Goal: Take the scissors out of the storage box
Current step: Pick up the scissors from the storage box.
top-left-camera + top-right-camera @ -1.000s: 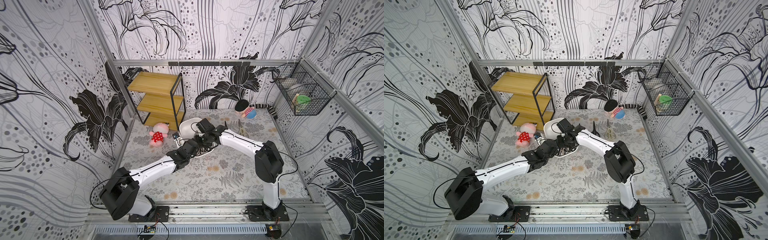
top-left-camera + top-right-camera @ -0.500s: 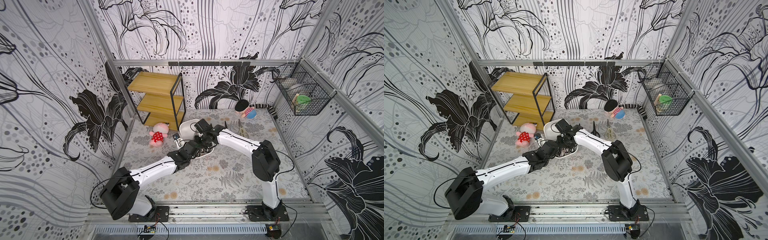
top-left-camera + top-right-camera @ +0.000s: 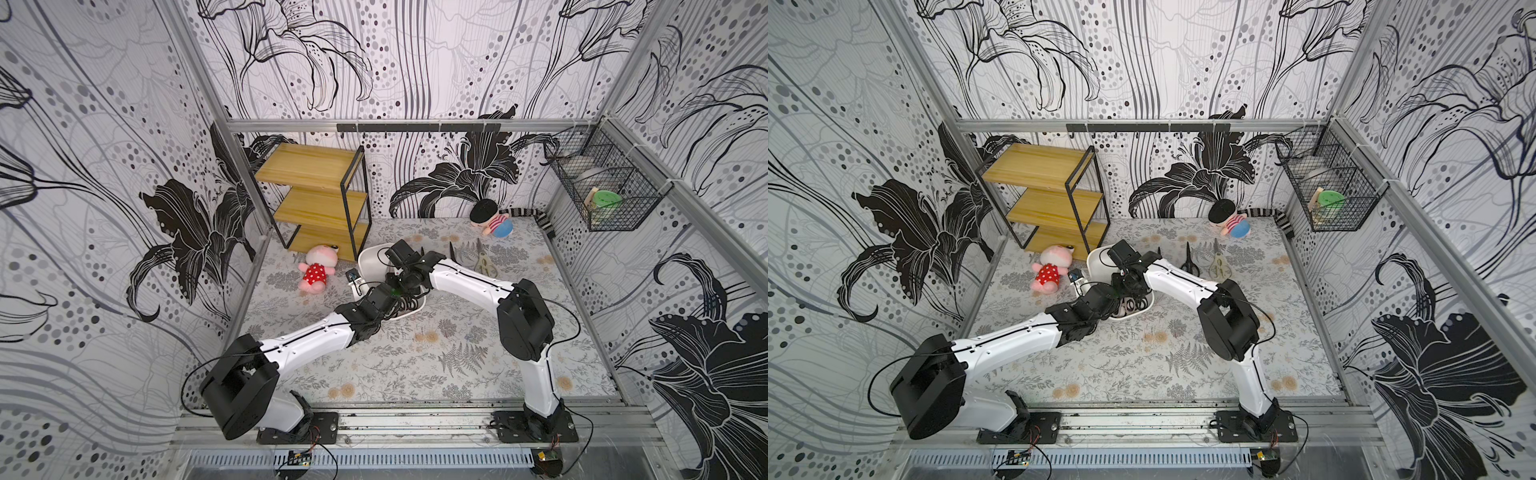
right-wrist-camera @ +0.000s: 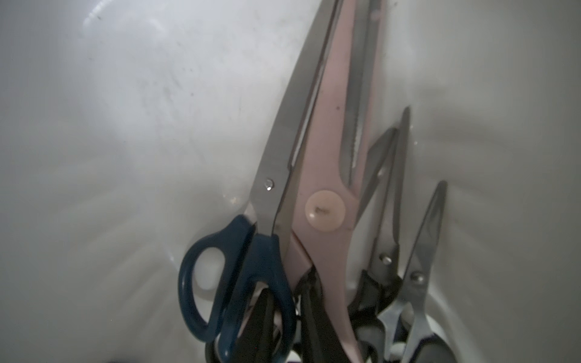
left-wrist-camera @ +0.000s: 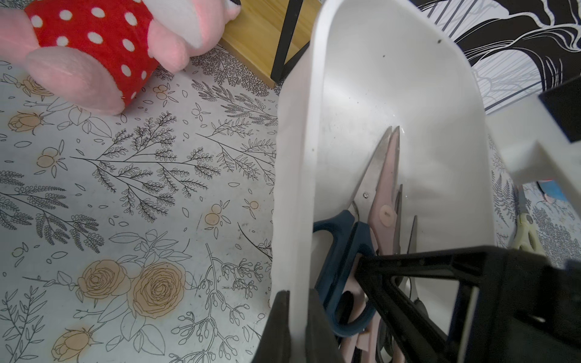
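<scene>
The white storage box (image 3: 371, 254) (image 5: 393, 78) lies mid-table. My left gripper (image 5: 297, 295) is shut on its side rim, one finger on each side of the wall. Several scissors are bunched at the near end of the box: a dark blue-handled pair (image 4: 239, 267) (image 5: 339, 245), a pinkish pair (image 4: 323, 157) and small black-handled pairs (image 4: 383, 220). My right gripper (image 4: 287, 311) reaches down into the box (image 3: 401, 286), its fingers close together on the blue pair's handle. A black pair (image 3: 1188, 259) and a cream pair (image 3: 1219, 266) lie on the table to the right of the box.
A pink plush doll (image 3: 318, 268) lies left of the box, in front of a wooden shelf (image 3: 320, 195). A small doll with a black hat (image 3: 492, 222) sits at the back wall. A black wire basket (image 3: 602, 195) hangs on the right wall.
My right gripper has shifted slightly left, deeper into the box, and its jaws have narrowed. The left arm keeps its hold on the rim.
</scene>
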You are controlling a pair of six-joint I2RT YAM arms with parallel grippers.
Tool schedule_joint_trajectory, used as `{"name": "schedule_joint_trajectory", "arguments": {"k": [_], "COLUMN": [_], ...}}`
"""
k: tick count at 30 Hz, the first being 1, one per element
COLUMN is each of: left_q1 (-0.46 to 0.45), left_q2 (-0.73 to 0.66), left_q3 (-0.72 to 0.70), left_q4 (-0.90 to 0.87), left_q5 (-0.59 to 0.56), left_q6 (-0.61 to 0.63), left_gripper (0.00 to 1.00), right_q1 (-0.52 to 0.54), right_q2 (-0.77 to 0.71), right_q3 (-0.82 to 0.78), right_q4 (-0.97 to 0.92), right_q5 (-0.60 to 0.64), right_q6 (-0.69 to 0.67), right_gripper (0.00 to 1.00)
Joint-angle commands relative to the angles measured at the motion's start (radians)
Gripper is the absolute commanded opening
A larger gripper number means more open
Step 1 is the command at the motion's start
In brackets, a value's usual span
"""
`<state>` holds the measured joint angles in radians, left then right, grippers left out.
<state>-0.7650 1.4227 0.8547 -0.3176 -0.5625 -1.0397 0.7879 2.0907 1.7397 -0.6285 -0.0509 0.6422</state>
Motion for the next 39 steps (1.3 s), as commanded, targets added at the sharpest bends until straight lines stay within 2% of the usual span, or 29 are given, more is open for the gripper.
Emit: {"name": "schedule_joint_trajectory", "arguments": {"k": [1, 4, 7, 12, 23, 39], "left_q1": [-0.017, -0.016, -0.017, -0.017, 0.007, 0.041], "left_q2": [-0.063, -0.066, -0.065, -0.059, -0.037, -0.006], "left_q3": [0.032, 0.035, 0.035, 0.033, -0.009, -0.019], "left_q4": [0.182, 0.186, 0.189, 0.179, 0.156, 0.137], "left_q5": [-0.059, -0.061, -0.059, -0.057, -0.024, 0.026], "left_q6": [-0.037, -0.032, -0.029, -0.029, -0.033, -0.004], "left_gripper": [0.00, 0.00, 0.00, 0.00, 0.00, 0.00], "right_q1": [0.006, 0.008, 0.008, 0.008, 0.008, 0.007], "right_q2": [0.063, 0.061, 0.060, 0.046, -0.093, -0.196], "right_q3": [-0.005, -0.017, -0.020, -0.023, -0.113, -0.184], "right_q4": [-0.078, -0.063, -0.052, -0.030, 0.006, 0.022], "right_q5": [0.085, 0.083, 0.077, 0.056, 0.025, 0.062], "right_q6": [-0.015, -0.007, -0.003, -0.014, -0.161, -0.184], "right_gripper": [0.20, 0.14, 0.00, 0.00, 0.00, 0.00]}}
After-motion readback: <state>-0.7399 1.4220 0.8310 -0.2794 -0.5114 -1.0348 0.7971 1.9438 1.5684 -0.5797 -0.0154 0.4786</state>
